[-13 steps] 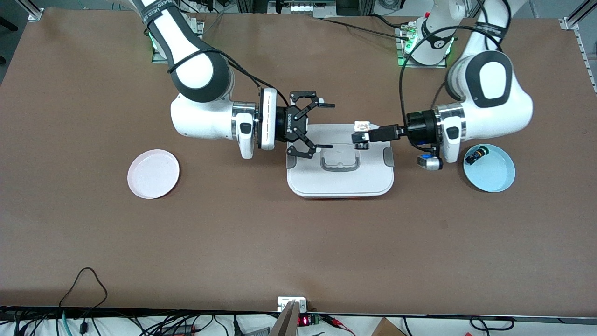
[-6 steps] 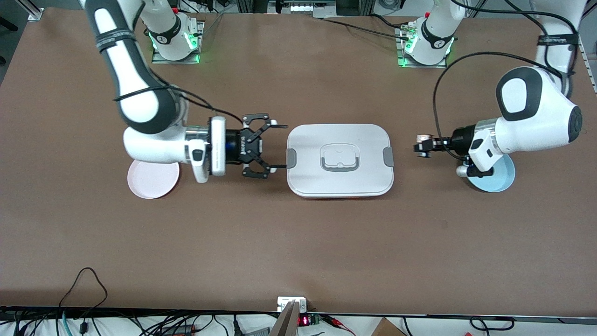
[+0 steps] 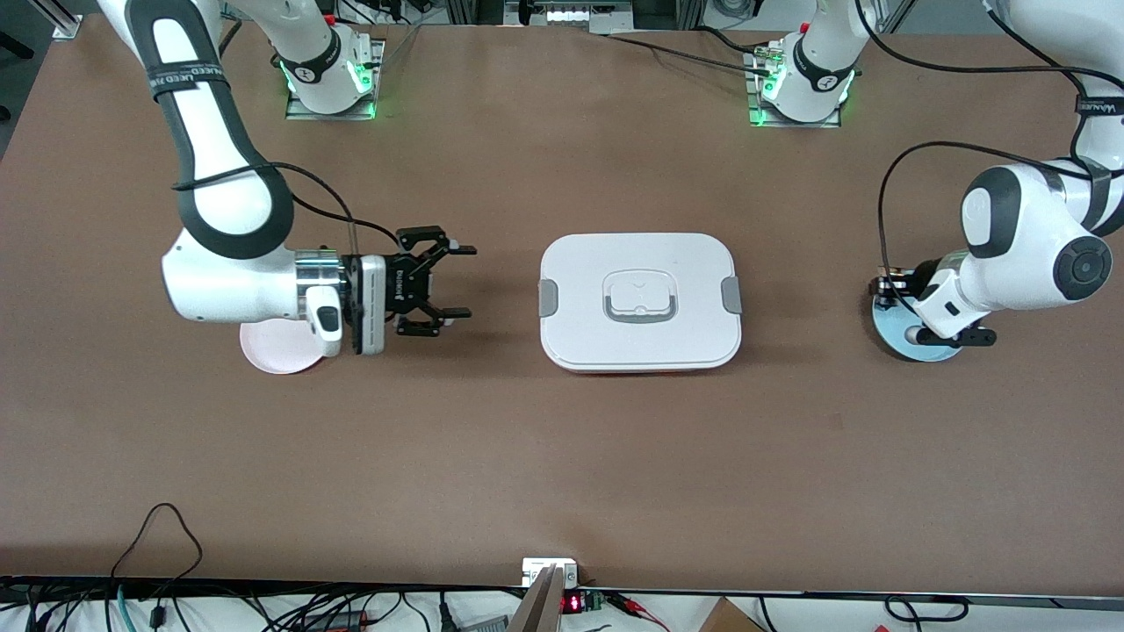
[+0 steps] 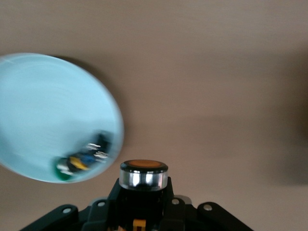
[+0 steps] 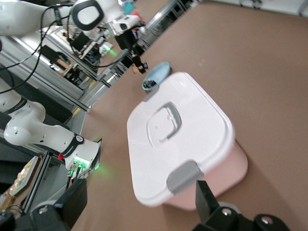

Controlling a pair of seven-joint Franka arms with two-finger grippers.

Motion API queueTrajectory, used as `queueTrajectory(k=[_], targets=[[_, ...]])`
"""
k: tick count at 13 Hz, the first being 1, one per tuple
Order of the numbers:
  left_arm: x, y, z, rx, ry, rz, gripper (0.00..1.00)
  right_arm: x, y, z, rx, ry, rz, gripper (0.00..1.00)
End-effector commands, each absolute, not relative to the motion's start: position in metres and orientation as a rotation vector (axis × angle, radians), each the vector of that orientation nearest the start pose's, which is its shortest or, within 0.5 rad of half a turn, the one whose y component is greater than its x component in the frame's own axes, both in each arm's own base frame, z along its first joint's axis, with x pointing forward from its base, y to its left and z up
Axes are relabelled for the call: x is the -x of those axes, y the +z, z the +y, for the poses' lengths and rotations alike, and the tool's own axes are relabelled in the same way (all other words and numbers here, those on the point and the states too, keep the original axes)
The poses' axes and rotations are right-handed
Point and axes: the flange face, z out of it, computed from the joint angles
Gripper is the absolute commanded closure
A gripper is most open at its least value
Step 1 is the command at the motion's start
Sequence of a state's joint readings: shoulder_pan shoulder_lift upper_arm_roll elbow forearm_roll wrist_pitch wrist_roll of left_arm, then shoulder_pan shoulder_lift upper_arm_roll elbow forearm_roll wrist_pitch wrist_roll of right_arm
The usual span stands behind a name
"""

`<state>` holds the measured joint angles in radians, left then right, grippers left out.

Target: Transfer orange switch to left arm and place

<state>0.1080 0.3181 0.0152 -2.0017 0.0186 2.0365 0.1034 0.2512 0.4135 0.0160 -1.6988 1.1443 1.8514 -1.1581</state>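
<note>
- Two arms, two plates, one box (image 3: 640,301), two small parts.
- Box parked mid-table, lid on, between the pink plate (image 3: 274,353) and the blue plate (image 3: 896,336).
- Orange switch (image 4: 143,174) pinched in the left gripper (image 4: 143,202), orange face out, hanging over the table just beside the blue plate's rim.
- Second small part (image 4: 79,161), the green-capped one, lying in the blue plate near its edge, close to the held switch.
- Right gripper (image 3: 446,283) spread wide, nothing in it, hovering over bare table between the pink plate and the box, fingers aimed at the box.
- Pink plate half hidden under the right arm's wrist.
</note>
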Motion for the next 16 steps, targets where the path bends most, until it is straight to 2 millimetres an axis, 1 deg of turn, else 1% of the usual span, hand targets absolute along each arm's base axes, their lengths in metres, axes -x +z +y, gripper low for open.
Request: queueTrajectory(k=[1, 2, 3, 4, 5, 6, 7, 9, 10, 11, 12, 13, 14, 15, 16], targets=[[-0.570, 0.251, 0.119, 3.002, 0.386, 0.108, 1.00, -0.611, 0.380, 0.206, 2.030, -0.092, -0.788, 0.00], [-0.571, 0.241, 0.136, 3.001, 0.344, 0.140, 1.00, -0.613, 0.383, 0.195, 2.115, -0.026, -0.718, 0.00], [-0.572, 0.233, 0.148, 2.997, 0.306, 0.188, 1.00, -0.615, 0.380, 0.181, 2.205, 0.051, -0.612, 0.00], [-0.573, 0.223, 0.156, 2.993, 0.277, 0.207, 1.00, -0.617, 0.379, 0.171, 2.283, 0.119, -0.512, 0.00], [-0.573, 0.208, 0.164, 2.976, 0.260, 0.246, 1.00, -0.619, 0.377, 0.154, 2.363, 0.193, -0.395, 0.00], [-0.572, 0.198, 0.173, 2.964, 0.238, 0.264, 1.00, -0.620, 0.372, 0.142, 2.419, 0.263, -0.317, 0.00], [-0.571, 0.191, 0.179, 2.963, 0.224, 0.260, 1.00, -0.618, 0.370, 0.137, 2.502, 0.322, -0.286, 0.00], [-0.570, 0.188, 0.181, 2.964, 0.229, 0.257, 0.99, -0.620, 0.380, 0.127, 2.764, 0.384, -0.231, 0.00], [-0.570, 0.187, 0.181, 2.964, 0.231, 0.257, 0.95, -0.617, 0.390, 0.124, 2.857, 0.432, -0.199, 0.00], [-0.570, 0.185, 0.181, 2.964, 0.236, 0.259, 0.89, -0.615, 0.400, 0.120, 2.917, 0.483, -0.179, 0.00], [-0.569, 0.185, 0.181, 2.964, 0.241, 0.261, 0.74, -0.617, 0.417, 0.108, 2.989, 0.503, -0.201, 0.00], [-0.569, 0.185, 0.181, 2.964, 0.246, 0.265, 0.34, -0.621, 0.439, 0.094, 3.059, 0.487, -0.217, 0.00], [-0.570, 0.190, 0.181, 2.963, 0.239, 0.265, 0.00, -0.624, 0.463, 0.081, 3.128, 0.456, -0.224, 0.00], [-0.572, 0.203, 0.180, 2.963, 0.230, 0.255, 0.00, -0.629, 0.487, 0.065, 3.183, 0.403, -0.205, 0.00], [-0.573, 0.229, 0.175, 2.965, 0.261, 0.245, 0.00, -0.634, 0.509, 0.050, 3.210, 0.331, -0.178, 0.00]])
